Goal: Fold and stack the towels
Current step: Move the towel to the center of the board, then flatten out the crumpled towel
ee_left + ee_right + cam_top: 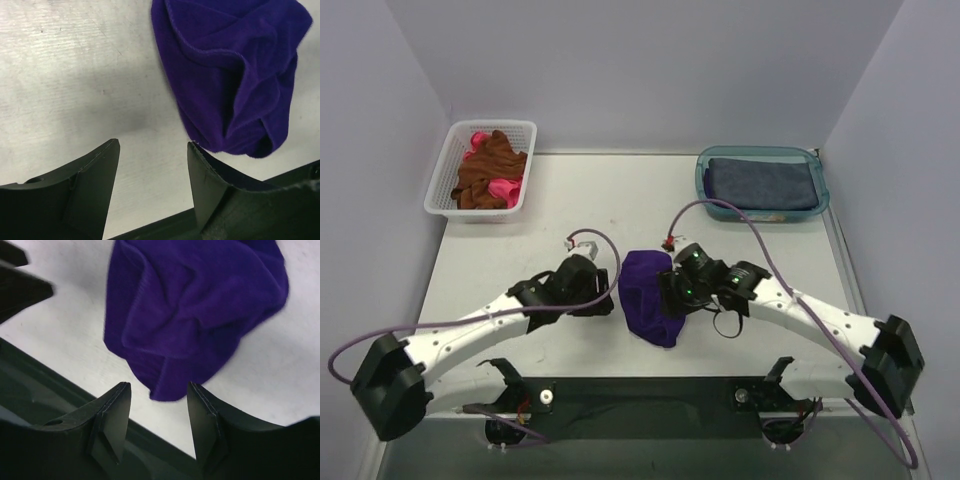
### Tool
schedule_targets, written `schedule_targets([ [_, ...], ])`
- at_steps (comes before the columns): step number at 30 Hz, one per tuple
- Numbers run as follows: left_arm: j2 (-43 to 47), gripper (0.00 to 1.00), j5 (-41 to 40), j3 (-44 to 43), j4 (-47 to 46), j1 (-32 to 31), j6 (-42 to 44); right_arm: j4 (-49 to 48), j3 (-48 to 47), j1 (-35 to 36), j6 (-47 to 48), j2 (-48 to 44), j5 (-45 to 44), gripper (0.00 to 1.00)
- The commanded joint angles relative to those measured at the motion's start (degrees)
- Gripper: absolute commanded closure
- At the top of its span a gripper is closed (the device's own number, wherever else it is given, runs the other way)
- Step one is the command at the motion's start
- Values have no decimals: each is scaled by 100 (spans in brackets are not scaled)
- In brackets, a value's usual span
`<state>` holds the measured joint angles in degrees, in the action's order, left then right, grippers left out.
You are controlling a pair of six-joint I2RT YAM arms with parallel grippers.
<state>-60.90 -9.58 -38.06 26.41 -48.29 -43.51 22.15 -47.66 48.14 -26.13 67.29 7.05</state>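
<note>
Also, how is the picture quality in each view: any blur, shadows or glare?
Top view: even light, no glare, only soft shadows on the table. Left wrist view: purple towel sharp, its own fingers dark and featureless, a dim shadow ahead of them. Right wrist view: towel edges slightly blurred.

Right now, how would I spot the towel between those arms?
On the white table, between the left gripper and right gripper, lies a crumpled purple towel. It alone is loose: the brown and pink towels fill the white basket, the blue-grey towel the teal tub.
</note>
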Motion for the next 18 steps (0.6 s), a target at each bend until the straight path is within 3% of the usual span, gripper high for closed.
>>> schedule_targets([
  [1, -737, 34, 699, -482, -644, 538, 114, -403, -664, 423, -6, 817, -844, 52],
  [5, -1353, 33, 1134, -702, -1137, 1120, 140, -738, -1034, 556, -181, 1602, -1030, 52],
  [14, -1820, 33, 1292, -528, -1692, 1252, -122, -994, -1404, 591, -525, 2868, -1188, 51],
  [17, -1714, 33, 1301, -308, -1920, 1270, -254, -976, -1352, 609, -542, 2966, -1302, 64],
  [18, -1662, 33, 1292, -229, -1921, 1278, -264, -941, -1264, 609, -542, 2931, -1346, 78],
])
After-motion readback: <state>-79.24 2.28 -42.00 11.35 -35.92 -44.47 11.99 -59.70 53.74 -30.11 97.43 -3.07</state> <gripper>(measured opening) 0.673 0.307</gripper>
